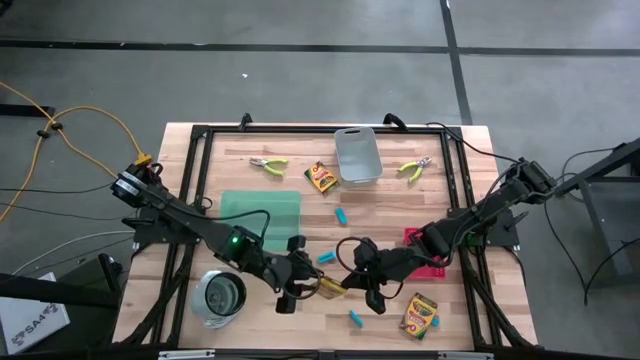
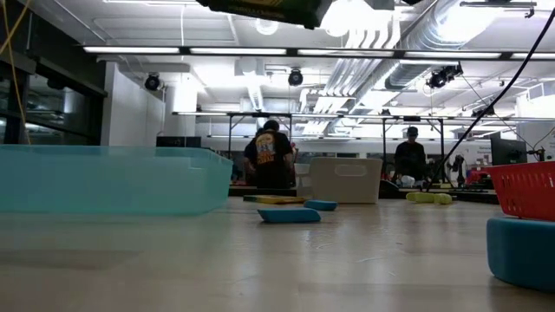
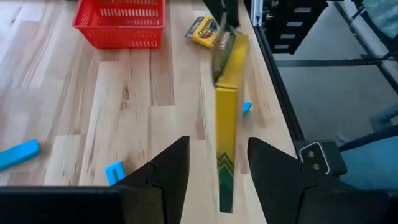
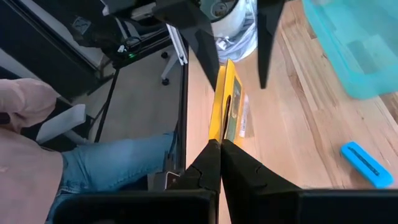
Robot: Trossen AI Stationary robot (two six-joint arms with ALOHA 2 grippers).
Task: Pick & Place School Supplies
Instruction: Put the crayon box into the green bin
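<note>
Crayon box point(image 3: 227, 118): long axis spans both grippers; right gripper point(image 4: 219, 155) clamps one end, left gripper point(image 3: 214, 168) spread around other.

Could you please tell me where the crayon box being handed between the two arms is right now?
In the high view, the crayon box is near the table's front centre, between the left claw and the right claw, which grips its end.

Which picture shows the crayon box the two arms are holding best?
The left wrist view: the crayon box stands edge-on between the left gripper's open fingers, the right gripper pinching its far end. The right wrist view also shows it, closer. From above it's a yellow sliver. The low view shows only part of it, at the top edge.
</note>
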